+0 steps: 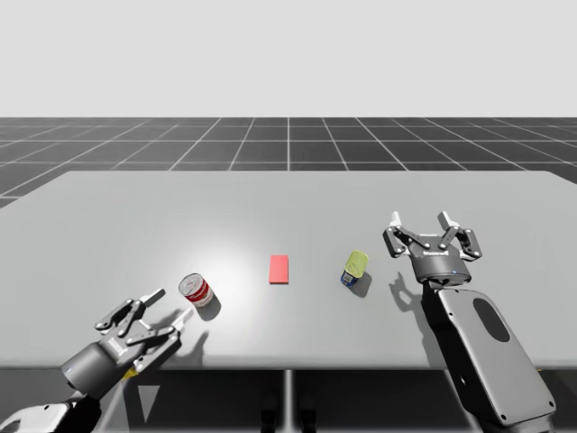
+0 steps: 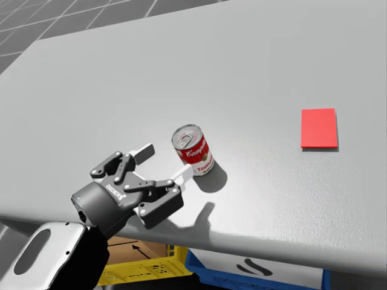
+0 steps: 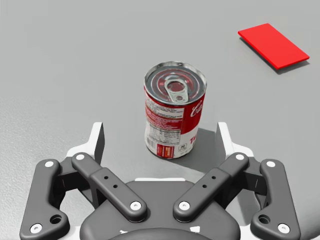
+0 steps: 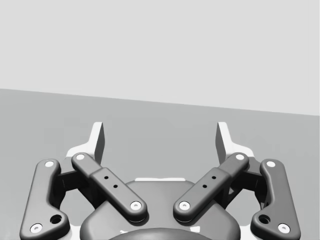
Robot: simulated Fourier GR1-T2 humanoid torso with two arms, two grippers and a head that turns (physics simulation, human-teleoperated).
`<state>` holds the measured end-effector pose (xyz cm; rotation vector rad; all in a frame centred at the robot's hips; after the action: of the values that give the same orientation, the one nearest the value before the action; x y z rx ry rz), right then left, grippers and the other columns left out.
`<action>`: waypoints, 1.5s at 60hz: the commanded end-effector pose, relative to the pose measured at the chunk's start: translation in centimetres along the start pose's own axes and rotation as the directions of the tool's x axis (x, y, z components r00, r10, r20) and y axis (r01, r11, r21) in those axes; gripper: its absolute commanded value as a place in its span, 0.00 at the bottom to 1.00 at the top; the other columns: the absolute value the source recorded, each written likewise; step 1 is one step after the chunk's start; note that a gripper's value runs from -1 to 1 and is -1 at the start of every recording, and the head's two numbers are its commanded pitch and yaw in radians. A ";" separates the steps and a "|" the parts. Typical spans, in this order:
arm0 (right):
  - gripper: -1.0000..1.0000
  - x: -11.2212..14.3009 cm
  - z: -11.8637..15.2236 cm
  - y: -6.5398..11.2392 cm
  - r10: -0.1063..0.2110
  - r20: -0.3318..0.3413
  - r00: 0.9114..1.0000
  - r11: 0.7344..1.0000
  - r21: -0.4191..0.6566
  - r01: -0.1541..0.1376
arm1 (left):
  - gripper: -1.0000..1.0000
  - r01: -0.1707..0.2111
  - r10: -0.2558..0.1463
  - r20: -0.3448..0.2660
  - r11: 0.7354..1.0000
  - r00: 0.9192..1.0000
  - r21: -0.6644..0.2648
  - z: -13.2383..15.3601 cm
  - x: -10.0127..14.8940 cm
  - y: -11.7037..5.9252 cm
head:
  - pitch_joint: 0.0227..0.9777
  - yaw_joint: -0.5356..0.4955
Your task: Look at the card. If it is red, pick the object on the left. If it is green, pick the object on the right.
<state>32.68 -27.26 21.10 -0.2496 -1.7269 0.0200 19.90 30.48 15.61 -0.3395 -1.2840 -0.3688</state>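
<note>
A red card (image 1: 279, 269) lies flat at the table's middle, also in the head view (image 2: 318, 128) and the left wrist view (image 3: 273, 45). Left of it stands a red and white can (image 1: 196, 290) (image 2: 193, 149) (image 3: 173, 111), upright, pull-tab up. Right of the card a green and blue tin (image 1: 354, 268) stands upright. My left gripper (image 1: 172, 307) (image 2: 165, 162) (image 3: 161, 136) is open, the can just ahead of its fingertips, untouched. My right gripper (image 1: 420, 219) (image 4: 161, 136) is open and empty, held right of the tin.
The grey table (image 1: 108, 225) stretches wide behind the objects. Its front edge runs just under my left hand. Below that edge are a yellow crate (image 2: 142, 269) and a blue bin (image 2: 260, 272).
</note>
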 end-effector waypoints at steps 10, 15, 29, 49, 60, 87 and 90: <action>0.00 0.0 0.0 0.0 -0.001 0.000 1.000 1.000 0.000 0.001 | 0.00 -0.015 0.015 -0.028 1.000 0.999 0.016 -3.1 -0.5 -0.6 | 0.92 0.90; 0.00 0.1 0.0 0.0 -0.002 0.001 1.000 1.000 0.001 0.002 | 0.00 -0.022 0.022 -0.033 1.000 0.999 0.018 -4.1 -0.3 -0.8 | 0.92 0.89; 0.00 0.1 0.0 -0.1 -0.001 0.002 1.000 1.000 0.001 0.001 | 0.00 -0.043 0.045 -0.051 0.999 0.998 0.034 -5.8 0.1 -0.7 | 0.92 0.88; 0.00 0.2 0.2 0.1 0.018 0.040 0.999 1.000 0.008 -0.018 | 1.00 -0.034 0.036 -0.099 0.999 0.994 0.020 -6.5 -0.9 -0.6 | 0.89 0.88; 0.00 0.4 0.2 0.1 -0.002 0.025 1.000 1.000 0.001 0.002 | 1.00 -0.029 0.030 -0.106 1.000 0.994 0.009 -6.5 -1.1 -0.6 | 0.77 0.90; 0.00 0.4 0.5 0.1 -0.029 -0.003 1.000 1.000 0.007 0.029 | 1.00 0.000 -0.001 -0.096 1.000 0.995 -0.010 -6.4 -0.6 -1.4 | 0.46 0.93; 0.00 0.4 0.5 0.1 -0.028 -0.004 1.000 1.000 0.007 0.028 | 1.00 0.012 -0.013 -0.090 1.000 0.996 -0.010 -6.3 -0.2 -1.4 | 0.46 0.93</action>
<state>32.17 -27.01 21.41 -0.2240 -1.7296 0.0074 25.45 27.09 14.31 -0.2573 -1.2351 -0.3092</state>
